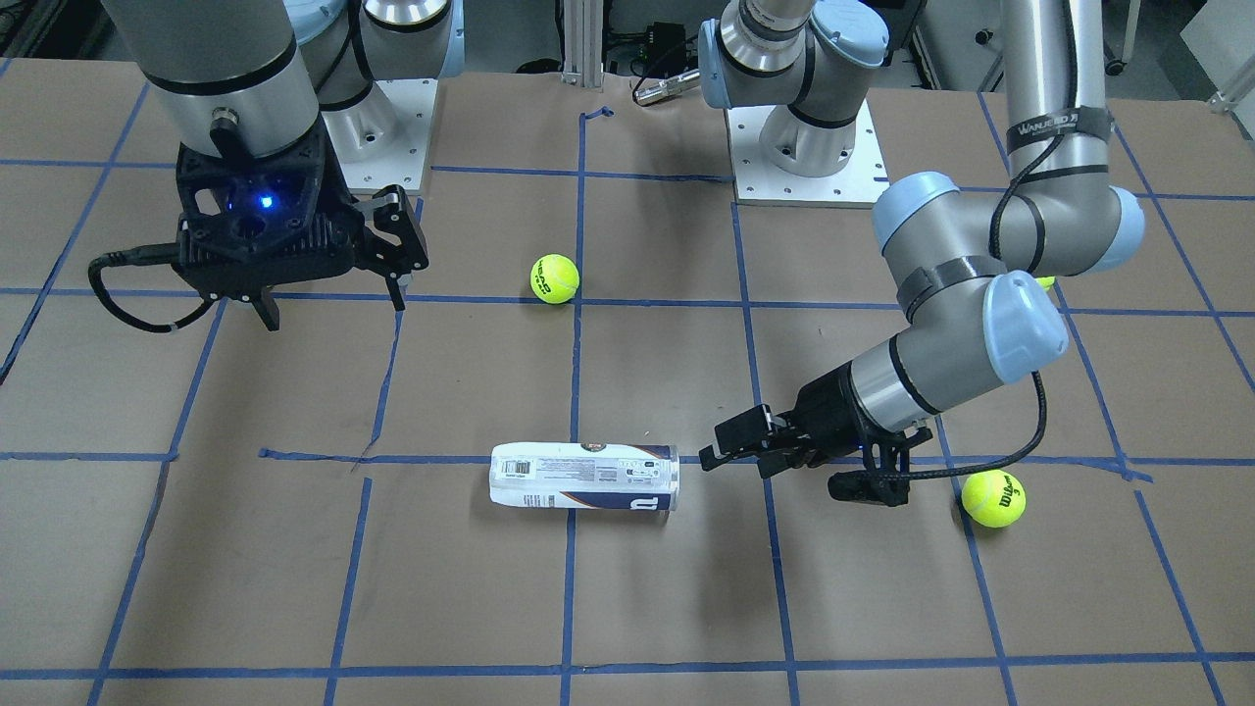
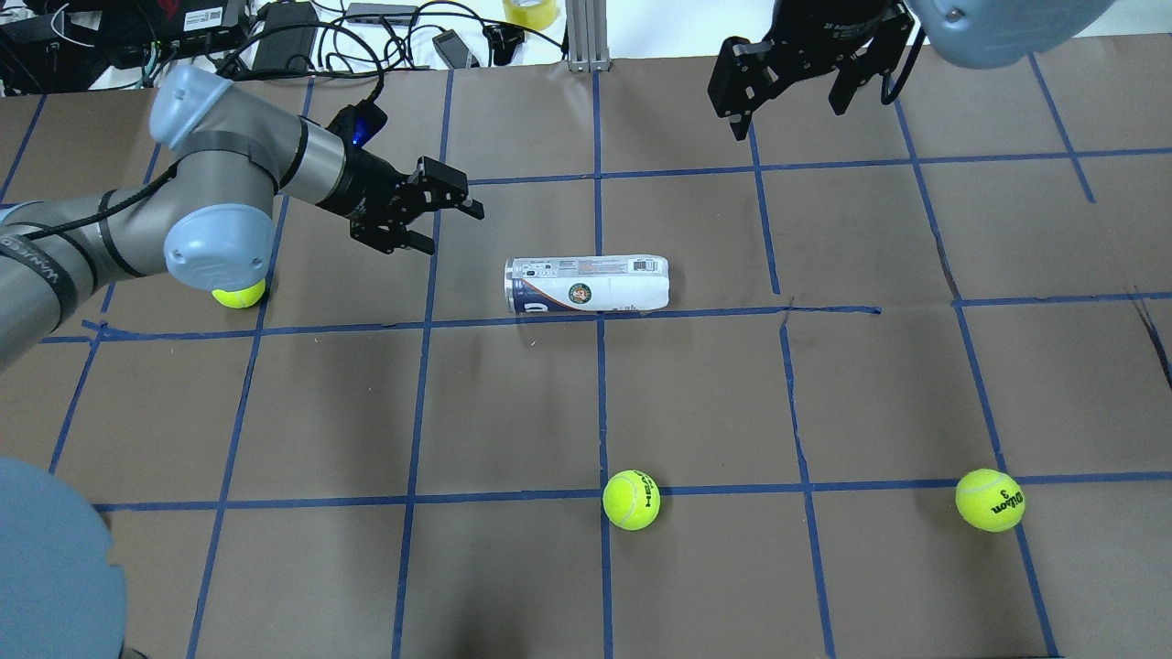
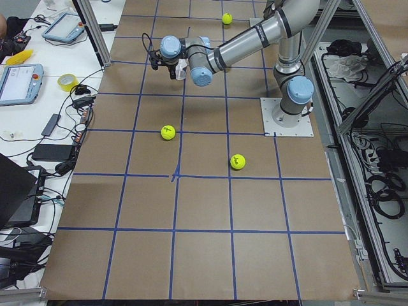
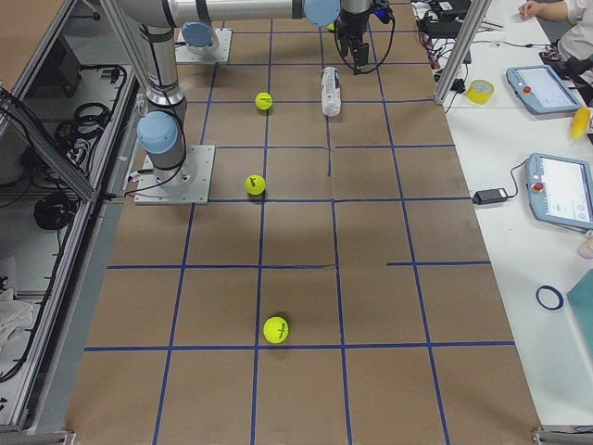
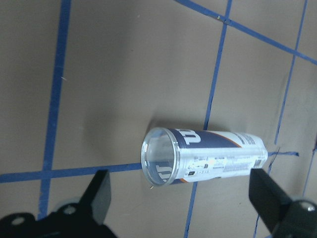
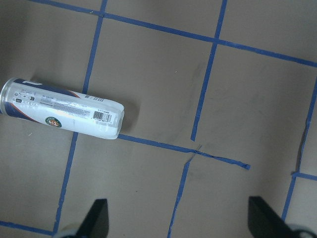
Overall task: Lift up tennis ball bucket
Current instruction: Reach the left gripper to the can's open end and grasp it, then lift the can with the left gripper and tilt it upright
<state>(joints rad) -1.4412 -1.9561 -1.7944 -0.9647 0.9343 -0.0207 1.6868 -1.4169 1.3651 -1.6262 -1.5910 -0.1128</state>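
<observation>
The tennis ball bucket (image 1: 583,478) is a clear can with a white and navy label. It lies on its side on the brown table near the middle (image 2: 586,285). My left gripper (image 2: 456,229) is open and empty, low over the table, a short way off the can's open end (image 1: 721,459). Its wrist view shows the can (image 5: 203,156) between the open fingers (image 5: 101,193). My right gripper (image 2: 787,119) is open and empty, held high and apart from the can (image 1: 335,314). Its wrist view shows the can (image 6: 62,108) at the far left.
Four yellow-green tennis balls lie loose: one near the middle front (image 2: 631,500), one at the front right (image 2: 990,500), one at the front left, one under my left arm's elbow (image 2: 238,295). Blue tape lines grid the brown table (image 2: 696,394). Cables and devices lie along the far edge (image 2: 302,27).
</observation>
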